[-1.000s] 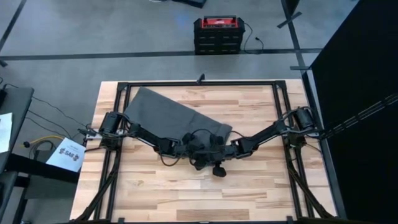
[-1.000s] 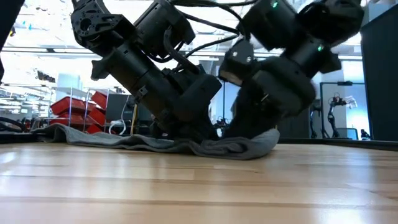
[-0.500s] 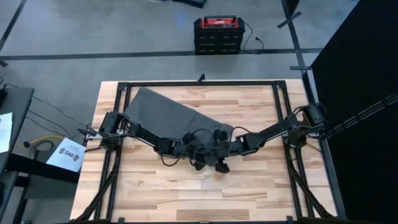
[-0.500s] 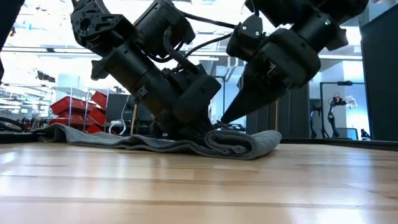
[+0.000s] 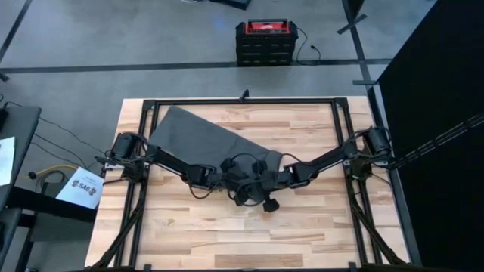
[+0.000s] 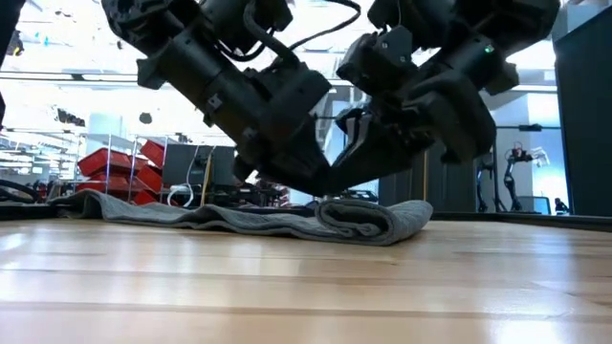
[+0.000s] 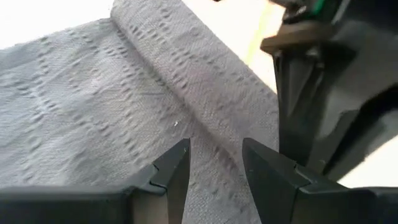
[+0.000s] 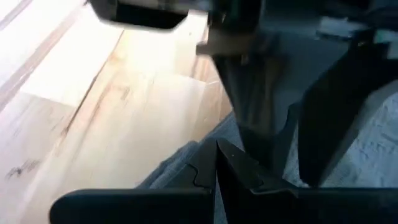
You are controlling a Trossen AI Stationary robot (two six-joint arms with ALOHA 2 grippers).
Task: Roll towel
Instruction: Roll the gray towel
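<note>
Both end effectors have lifted off the towel (image 6: 287, 218): left end effector (image 7: 214, 163) released, right end effector (image 8: 216, 163) clenched empty. Wooden bench (image 5: 302, 227); red crates (image 5: 263, 41) on a rack in the background.

Both arms are matte black all over, built from chunky angular housings joined by rounded joint blocks. Thin black cables loop loosely between the segments near the wrists. A small green light glows on the right arm's upper housing. The left gripper's fingers (image 7: 177, 163) are flat dark wedges tapering to blunt tips.
</note>
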